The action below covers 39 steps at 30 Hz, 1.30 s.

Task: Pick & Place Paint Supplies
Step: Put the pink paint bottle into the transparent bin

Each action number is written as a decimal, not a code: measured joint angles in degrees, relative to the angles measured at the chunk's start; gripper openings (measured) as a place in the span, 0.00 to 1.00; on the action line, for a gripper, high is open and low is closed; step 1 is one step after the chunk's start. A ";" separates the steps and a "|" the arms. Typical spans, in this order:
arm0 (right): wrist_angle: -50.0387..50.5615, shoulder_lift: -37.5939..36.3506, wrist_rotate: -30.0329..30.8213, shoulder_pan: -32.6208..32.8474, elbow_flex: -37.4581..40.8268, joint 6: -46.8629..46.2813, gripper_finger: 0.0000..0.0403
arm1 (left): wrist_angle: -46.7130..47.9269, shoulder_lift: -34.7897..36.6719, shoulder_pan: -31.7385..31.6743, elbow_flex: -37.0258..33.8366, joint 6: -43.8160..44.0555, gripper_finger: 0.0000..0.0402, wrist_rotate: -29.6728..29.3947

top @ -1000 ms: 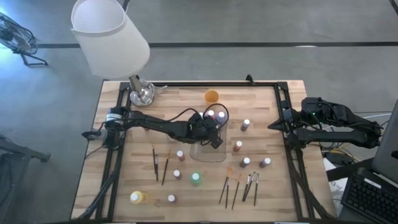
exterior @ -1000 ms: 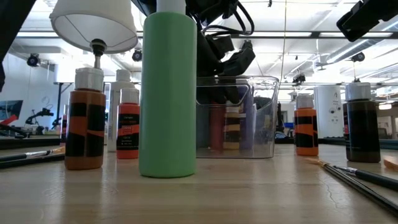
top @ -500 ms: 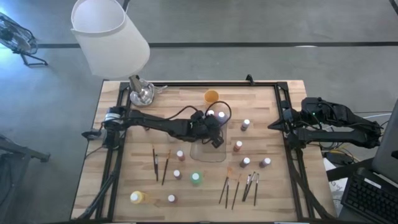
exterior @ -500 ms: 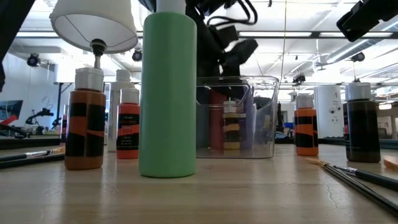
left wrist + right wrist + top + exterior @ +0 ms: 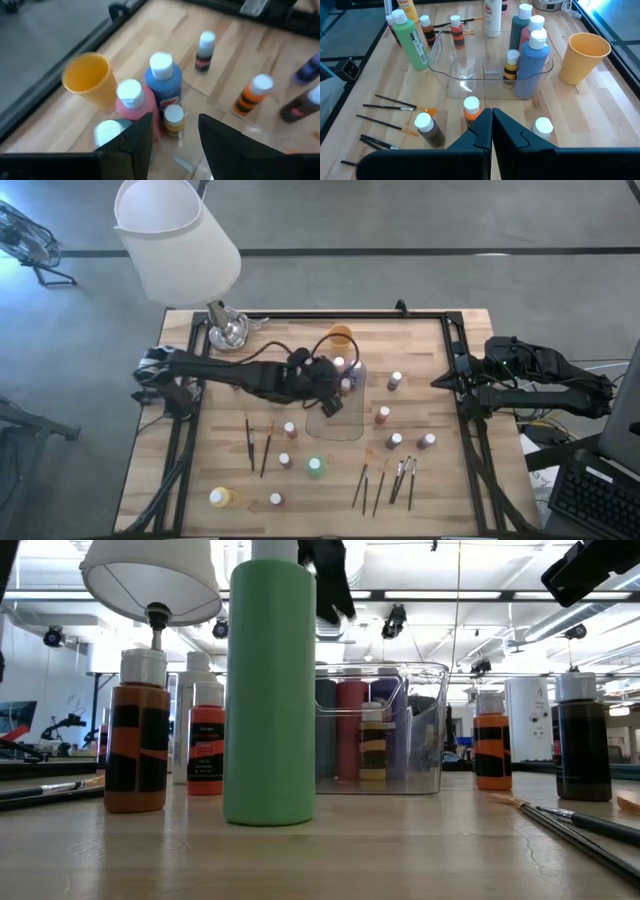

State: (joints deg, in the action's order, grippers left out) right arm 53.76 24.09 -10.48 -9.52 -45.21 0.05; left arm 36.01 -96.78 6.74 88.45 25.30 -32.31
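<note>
The left tool hangs above the left edge of the clear tray, jaws partly open with nothing between them, as the left wrist view shows. Four bottles stand in the tray's far end: a pink bottle, a blue bottle, a small yellow-banded bottle and a grey one. The loose supplies lie nearer the table's front: an orange bottle just left of the tray, a white-capped one and a green bottle below it, all upright, so a grasp would likely come from above. Two dark brushes lie lengthwise front to back, further left. The left arm is the nearer; the right tool is closed and empty at the table's right edge.
</note>
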 joint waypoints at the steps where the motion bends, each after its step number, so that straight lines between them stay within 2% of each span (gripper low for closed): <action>1: 0.00 0.01 0.00 0.00 0.00 0.00 0.02 | 0.07 1.23 0.64 -0.35 -0.04 0.41 -0.76; 8: 0.00 -0.01 0.00 0.00 0.00 -0.02 0.02 | 6.07 8.72 5.54 -0.72 0.02 0.41 -8.24; 19: 0.00 -0.01 0.00 0.00 0.00 -0.02 0.02 | 16.14 15.99 8.97 -0.74 2.44 0.41 -9.75; 24: 0.00 0.00 0.00 0.00 0.00 -0.02 0.02 | 26.88 17.46 8.90 -0.74 8.97 0.41 -12.68; 32: 0.01 -0.01 0.00 0.00 0.00 0.00 0.02 | 49.82 17.86 8.92 -1.22 29.14 0.41 -17.99; 34: 0.01 0.00 0.00 0.00 0.00 -0.01 0.02 | 52.80 18.35 8.92 -2.20 31.62 0.41 -18.41; 39: 0.00 0.00 0.00 0.00 0.00 0.00 0.02 | 53.42 22.45 8.94 -7.29 35.13 0.41 -18.76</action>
State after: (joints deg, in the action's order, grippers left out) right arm 53.76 24.08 -10.48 -9.52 -45.21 0.05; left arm 89.43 -74.33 15.68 81.15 60.44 -51.07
